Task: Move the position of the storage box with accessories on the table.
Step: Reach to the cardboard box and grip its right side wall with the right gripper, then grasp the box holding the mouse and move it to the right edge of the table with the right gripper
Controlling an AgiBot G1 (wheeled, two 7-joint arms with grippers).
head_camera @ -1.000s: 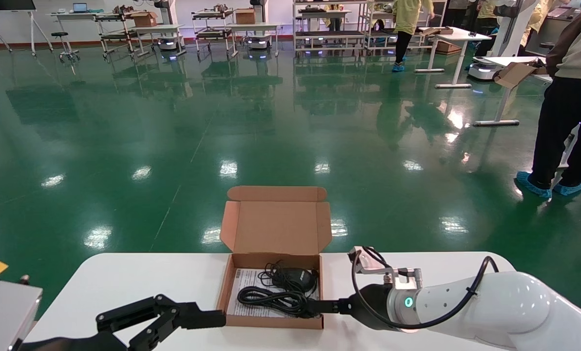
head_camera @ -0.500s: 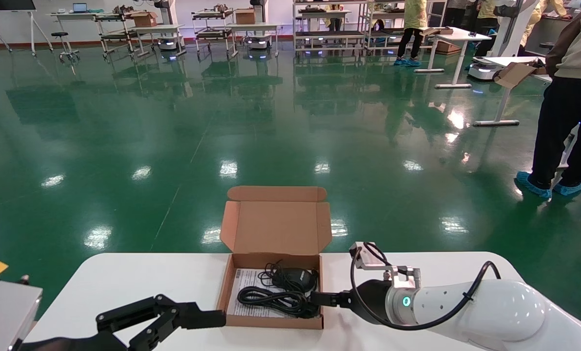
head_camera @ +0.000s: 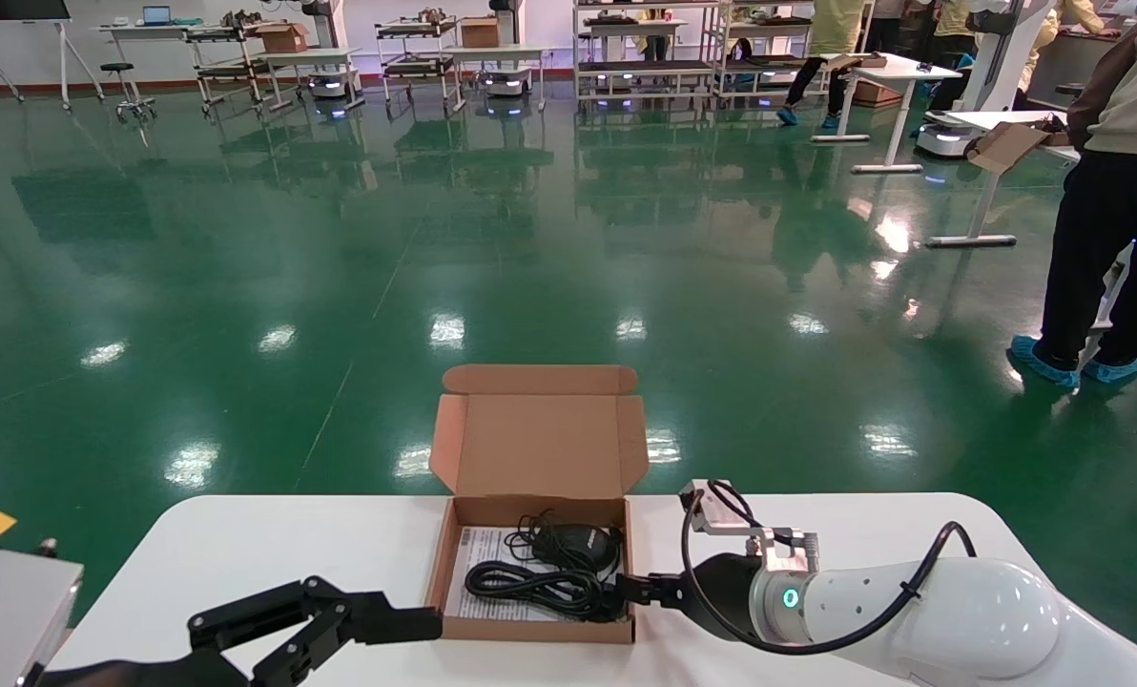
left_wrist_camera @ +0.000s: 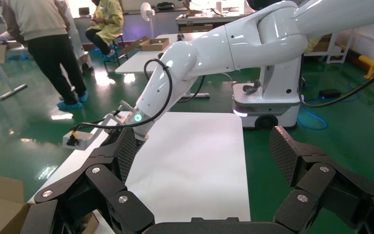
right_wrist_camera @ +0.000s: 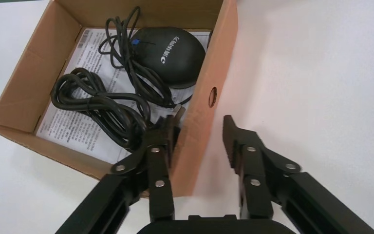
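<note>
While the right gripper (right_wrist_camera: 197,134) straddles the storage box (head_camera: 530,582) wall, fingers apart, not yet clamped, and the left gripper (head_camera: 340,620) waits spread beside it, the grasp is under way.

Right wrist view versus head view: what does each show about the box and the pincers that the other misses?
Right wrist view only: the right pincer open, astride the box side wall, one finger inside beside the cable; lettering on the mouse.

Head view only: the upright lid, the left pincer at the box's other side, and the table.

Both: box, cable, mouse and paper.
</note>
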